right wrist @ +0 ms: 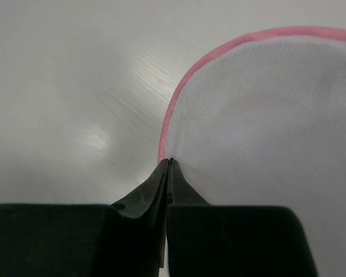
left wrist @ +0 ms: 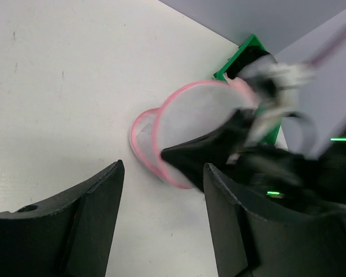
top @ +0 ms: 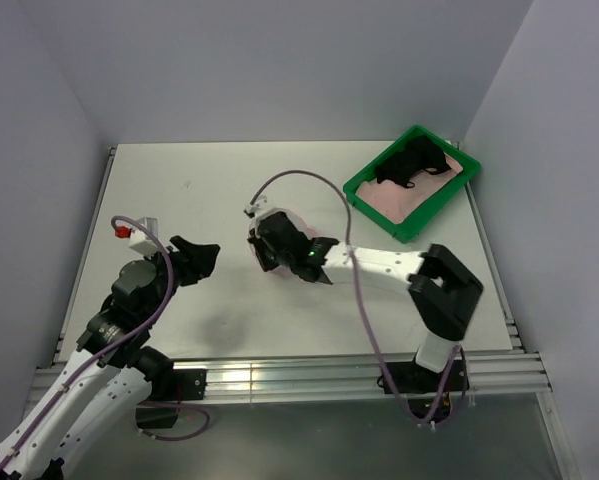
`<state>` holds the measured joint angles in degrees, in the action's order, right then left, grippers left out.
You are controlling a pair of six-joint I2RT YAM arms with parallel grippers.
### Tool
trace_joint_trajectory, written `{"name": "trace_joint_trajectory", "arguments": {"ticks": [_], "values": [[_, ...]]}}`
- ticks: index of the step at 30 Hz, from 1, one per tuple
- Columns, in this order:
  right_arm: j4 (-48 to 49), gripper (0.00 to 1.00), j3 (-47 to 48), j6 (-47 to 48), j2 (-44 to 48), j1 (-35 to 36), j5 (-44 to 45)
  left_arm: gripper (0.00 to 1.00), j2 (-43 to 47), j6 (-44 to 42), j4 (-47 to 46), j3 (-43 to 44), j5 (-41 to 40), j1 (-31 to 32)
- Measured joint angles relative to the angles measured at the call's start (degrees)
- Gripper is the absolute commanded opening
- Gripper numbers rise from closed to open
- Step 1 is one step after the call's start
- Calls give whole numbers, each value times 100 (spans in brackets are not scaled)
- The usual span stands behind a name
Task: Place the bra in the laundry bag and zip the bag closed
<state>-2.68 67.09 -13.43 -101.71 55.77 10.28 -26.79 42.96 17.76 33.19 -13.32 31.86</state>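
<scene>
The laundry bag, white mesh with a pink zip rim, lies mid-table, mostly under my right gripper. That gripper is shut on the bag's edge just inside the pink rim, as the right wrist view shows with the gripper on the mesh. In the left wrist view the bag stands tilted up with its flap lifted. My left gripper is open and empty, a short way left of the bag, its jaws facing it. The black bra lies in the green tray.
The green tray stands at the far right corner and also holds a pink cloth; its corner shows in the left wrist view. Grey walls close the table on three sides. A purple cable loops above the right arm.
</scene>
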Motion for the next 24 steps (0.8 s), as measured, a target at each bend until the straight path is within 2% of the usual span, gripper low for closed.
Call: {"name": "trace_joint_trajectory", "arguments": {"ticks": [4, 7, 8, 13, 18, 24], "values": [[713, 0, -487, 4, 1316, -118, -682, 67, -79, 85, -199, -304, 46, 0], [1464, 0, -1193, -70, 2267, -398, -1432, 73, -201, 195, -367, -592, 144, 0], [1639, 0, -1429, -114, 2509, -509, -1635, 78, -264, 227, -428, -664, 173, 0], [2378, 0, -2459, -474, 3141, -1139, -2800, 89, -1069, 339, -977, -903, 527, 0], [2756, 0, -3091, -734, 3340, -1440, -3635, 88, -2490, 337, -1869, -907, 981, -35], [2949, 0, -3469, -828, 3775, -1458, -3908, 81, -3689, 302, -2535, -772, 1534, -72]]}}
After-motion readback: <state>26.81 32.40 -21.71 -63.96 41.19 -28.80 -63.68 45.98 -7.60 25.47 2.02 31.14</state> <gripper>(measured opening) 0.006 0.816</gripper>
